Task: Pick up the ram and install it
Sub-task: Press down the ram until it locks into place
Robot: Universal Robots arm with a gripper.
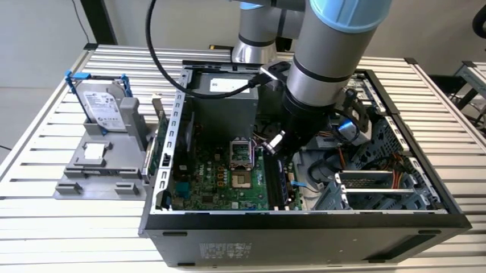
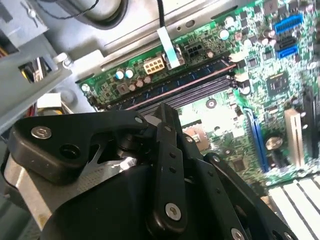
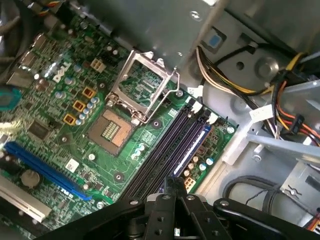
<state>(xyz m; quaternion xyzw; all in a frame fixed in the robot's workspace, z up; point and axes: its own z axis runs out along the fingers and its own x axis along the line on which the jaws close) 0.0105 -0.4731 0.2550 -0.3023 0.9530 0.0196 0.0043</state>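
Wide shot first: the slatted metal table (image 1: 45,193) carries the open computer case (image 1: 304,239), and 1 arm (image 1: 334,51) plunges straight down into it. Off to the exterior view's left, a hard drive (image 1: 102,108) stands in its light-blue bracket on a grey fixture (image 1: 99,170), well apart from the action.

Inside the case, the green motherboard (image 1: 216,179) lies flat, with the processor socket (image 3: 140,85) open. Beside it runs the bank of black memory slots (image 3: 165,150).

And there's the ram (image 3: 192,145)! The blue stick sits in line with the slots, on the side of the bank away from the socket, and shows again in the second wrist view (image 2: 175,83). It looks to be standing in a slot, though I can't say whether it is pressed fully home.

The gripper (image 3: 175,184) hangs right over 1 end of that bank. Its fingers are drawn together with no gap visible. Whether the ram's top edge is pinched between them is hidden, so call it uncertain.

On handling, my read is that the stick is light, thin and stiff, but fragile. Its flat faces carry chips and its lower edge carries contacts. The safe hold is across the bare top edge or the short ends. Any force should go straight down, never sideways.
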